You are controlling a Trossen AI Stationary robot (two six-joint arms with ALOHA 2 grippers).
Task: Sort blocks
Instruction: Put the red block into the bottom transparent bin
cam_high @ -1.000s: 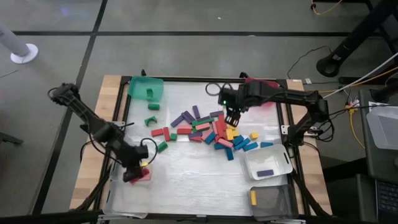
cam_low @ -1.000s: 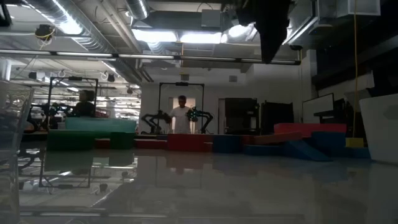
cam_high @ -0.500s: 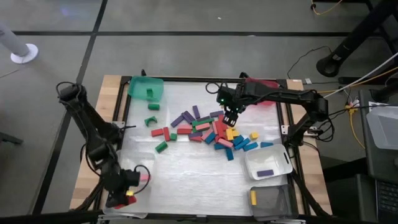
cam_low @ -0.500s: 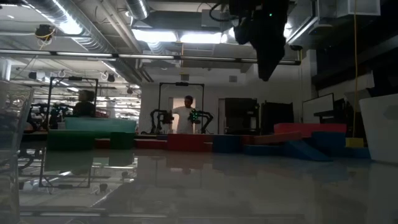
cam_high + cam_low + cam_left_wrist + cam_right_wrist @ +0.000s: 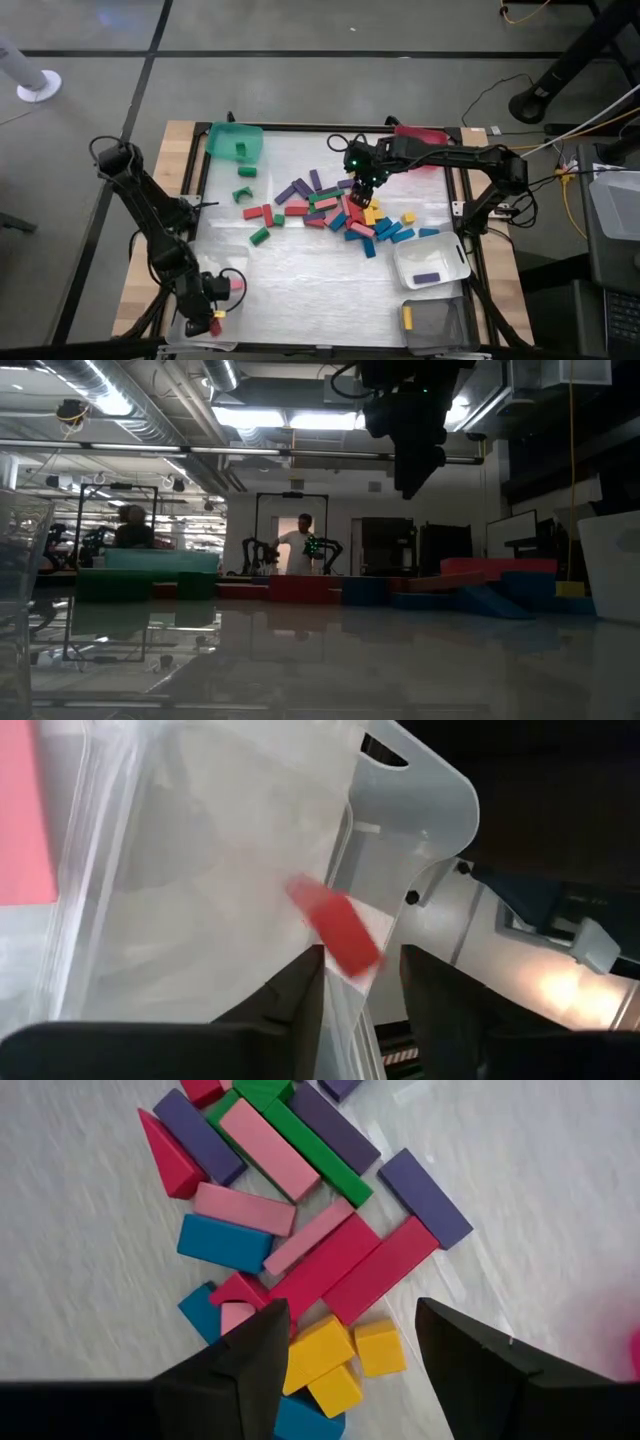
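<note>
Blocks [image 5: 340, 212]: lying in a loose, touching heap at the middle of the surface [image 5: 300, 280], red, pink, green, blue, purple and yellow together; a few green ones are sitting apart toward the left.
Left tool [image 5: 213, 318]: hanging over the clear bin [image 5: 420, 810] at the near left corner, fingers parted; a red block [image 5: 335, 928] is showing loose just beyond the fingertips, seemingly dropping into the bin, gripped by nothing.
Right tool [image 5: 345, 1355]: hovering over the right part of the heap, jaws standing wide and holding nothing; yellow cubes [image 5: 380, 1348] and long red bars [image 5: 375, 1275] are lying just beyond it.
Handling: blocks are looking small, rigid and light, probably smooth-sided, so likely to slip or nudge neighbours.
Hold: across a bar's narrow width at mid-length is seeming safest, choosing one at the heap's edge.
</note>
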